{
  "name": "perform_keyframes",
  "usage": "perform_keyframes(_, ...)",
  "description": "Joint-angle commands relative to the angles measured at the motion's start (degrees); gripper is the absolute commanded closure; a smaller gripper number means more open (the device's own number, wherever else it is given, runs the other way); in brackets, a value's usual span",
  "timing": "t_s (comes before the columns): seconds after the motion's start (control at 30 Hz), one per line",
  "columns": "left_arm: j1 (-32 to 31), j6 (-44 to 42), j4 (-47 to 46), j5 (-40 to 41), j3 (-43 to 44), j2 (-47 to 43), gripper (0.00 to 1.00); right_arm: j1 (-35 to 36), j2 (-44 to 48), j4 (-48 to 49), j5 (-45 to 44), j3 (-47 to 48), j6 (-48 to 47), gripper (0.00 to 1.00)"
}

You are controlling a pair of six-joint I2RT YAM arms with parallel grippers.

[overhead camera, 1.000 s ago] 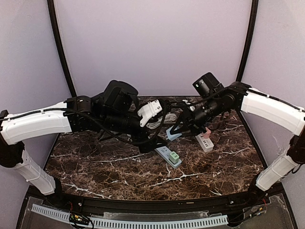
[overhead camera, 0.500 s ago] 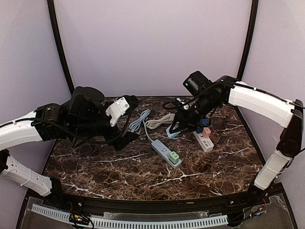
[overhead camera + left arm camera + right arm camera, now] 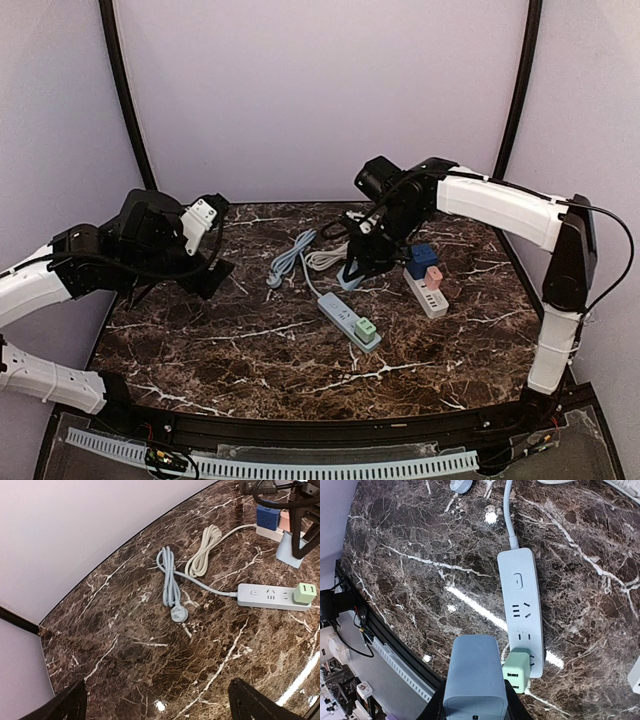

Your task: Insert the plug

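Plug (image 3: 470,677) here means the pale blue block. Your right gripper (image 3: 352,270) has it clamped by its sides, jaws narrowed onto it, so one end faces the wrist camera and the other points down at the table (image 3: 410,555). That hold makes sense: the prongs, hidden from you, would then face the sockets. Just beside the plug in the wrist view lies the power strip (image 3: 521,610), with a green adapter (image 3: 516,671) filling its end socket. The free sockets between that adapter and the switch (image 3: 518,581) look like your target. The plug sits off to one side of them, not yet lined up. Your left gripper (image 3: 157,707) hangs wide apart and holds nothing, well away on the left, still moving away, probably to leave room. Further right, a white strip (image 3: 428,297) carries a blue cube (image 3: 421,257) and a pink cube (image 3: 434,277).
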State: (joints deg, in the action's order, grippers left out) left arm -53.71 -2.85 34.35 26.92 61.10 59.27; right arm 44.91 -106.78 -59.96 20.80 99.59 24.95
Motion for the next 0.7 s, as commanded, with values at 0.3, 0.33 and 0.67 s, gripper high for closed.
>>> perform_keyframes(0.3,9.1,8.2,5.1,-5.3,-7.7,-5.7,0.01,4.6,-10.8,-10.4,-8.3,10.4,-10.1,1.00)
perform_keyframes(0.33,9.1,8.8,5.0,-5.3,-8.6,-5.9,0.01,4.8,-11.0,-10.4,-8.4,10.3,-10.2,1.00)
perform_keyframes(0.67,9.3,13.8,4.4,-5.1,-13.3,-9.4,0.01,5.5,-13.4,-9.9,-11.4,9.3,-10.3,1.00)
